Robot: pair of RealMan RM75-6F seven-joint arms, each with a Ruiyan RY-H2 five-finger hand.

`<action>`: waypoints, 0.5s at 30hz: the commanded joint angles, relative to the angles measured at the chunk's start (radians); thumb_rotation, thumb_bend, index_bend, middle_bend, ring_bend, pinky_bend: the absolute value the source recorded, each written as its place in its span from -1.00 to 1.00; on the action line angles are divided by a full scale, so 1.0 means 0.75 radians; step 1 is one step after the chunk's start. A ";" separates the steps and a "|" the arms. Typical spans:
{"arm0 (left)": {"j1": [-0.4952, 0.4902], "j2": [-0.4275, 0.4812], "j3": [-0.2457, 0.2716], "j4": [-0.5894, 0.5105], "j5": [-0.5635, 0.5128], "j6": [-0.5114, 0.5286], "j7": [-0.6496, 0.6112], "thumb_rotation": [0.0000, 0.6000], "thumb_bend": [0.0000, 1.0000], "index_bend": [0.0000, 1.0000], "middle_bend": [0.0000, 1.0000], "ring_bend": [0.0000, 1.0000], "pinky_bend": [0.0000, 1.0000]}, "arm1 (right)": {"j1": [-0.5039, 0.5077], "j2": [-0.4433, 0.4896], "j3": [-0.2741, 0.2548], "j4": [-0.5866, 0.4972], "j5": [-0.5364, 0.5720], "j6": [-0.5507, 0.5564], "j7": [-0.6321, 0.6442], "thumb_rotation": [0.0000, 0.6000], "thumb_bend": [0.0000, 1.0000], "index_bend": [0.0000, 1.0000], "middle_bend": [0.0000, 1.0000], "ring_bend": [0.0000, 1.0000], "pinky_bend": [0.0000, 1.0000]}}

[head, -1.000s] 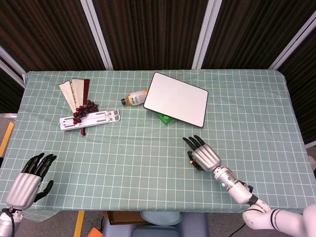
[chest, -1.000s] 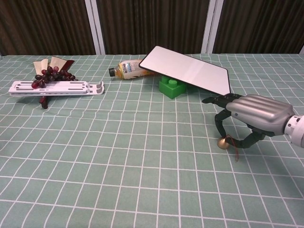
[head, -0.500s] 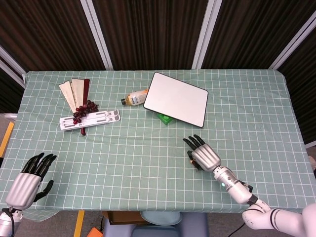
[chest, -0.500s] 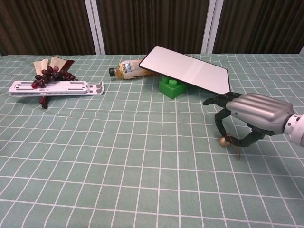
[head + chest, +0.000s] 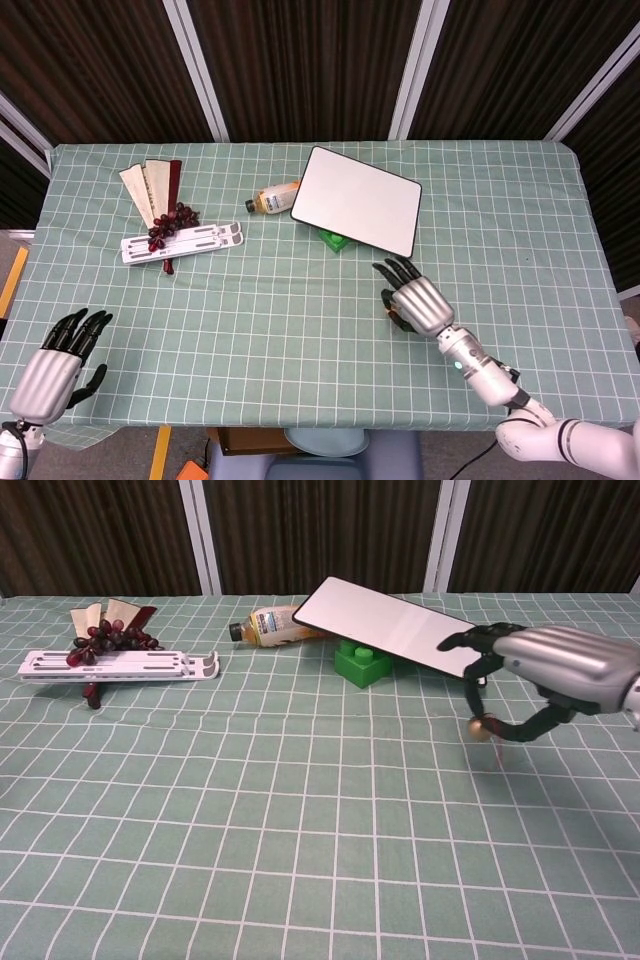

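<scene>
The right hand (image 5: 545,675) pinched a small brass-coloured bell (image 5: 481,726) between thumb and a fingertip and held it clear of the green checked tablecloth (image 5: 300,810), a thin cord trailing from it; in the head view the bell showed only as an orange speck at the hand's near-left edge. Just beyond the hand lay the white board (image 5: 357,201), tilted, its near edge propped on a green toy brick (image 5: 362,664) and its far-left edge resting beside a small drink bottle (image 5: 273,196) lying on its side. The hand's fingertips (image 5: 470,640) overlapped the board's near corner in the chest view, so the board and brick were the closest obstacles. Well apart to the left sat a white folding stand (image 5: 182,244) with a bunch of dark red grapes (image 5: 172,225) on it and a folded fan (image 5: 150,186) behind. The cloth around and to the right of the right hand lay bare up to the table's right edge. The left hand (image 5: 55,366) rested near the front-left corner, fingers spread and holding nothing, seen only in the head view.
</scene>
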 commanded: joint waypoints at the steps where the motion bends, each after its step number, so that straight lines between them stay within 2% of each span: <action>1: 0.001 0.002 0.004 0.002 -0.006 -0.008 -0.004 1.00 -0.14 -0.93 -0.83 -0.93 -0.74 | -0.096 0.124 -0.059 -0.046 -0.003 0.096 -0.002 1.00 0.21 0.57 -0.65 -1.00 -1.00; 4: 0.000 0.001 -0.001 -0.001 -0.016 -0.013 -0.002 1.00 -0.14 -0.93 -0.83 -0.93 -0.74 | -0.065 0.118 -0.034 -0.064 0.010 0.054 0.080 1.00 0.21 0.57 -0.64 -1.00 -1.00; 8: -0.006 -0.009 0.004 -0.007 0.014 -0.007 0.019 1.00 -0.14 -0.93 -0.83 -0.93 -0.74 | 0.004 0.024 0.019 -0.038 0.049 -0.028 0.179 1.00 0.21 0.57 -0.64 -1.00 -1.00; 13: -0.003 -0.004 0.008 0.000 -0.003 -0.019 0.007 1.00 -0.14 -0.93 -0.83 -0.93 -0.74 | -0.064 0.068 -0.050 -0.028 0.009 0.042 0.172 1.00 0.21 0.57 -0.64 -1.00 -1.00; 15: -0.001 0.000 0.004 0.000 -0.016 -0.021 -0.002 1.00 -0.14 -0.93 -0.83 -0.93 -0.74 | -0.064 0.066 -0.054 -0.042 0.002 0.039 0.202 1.00 0.21 0.57 -0.64 -1.00 -1.00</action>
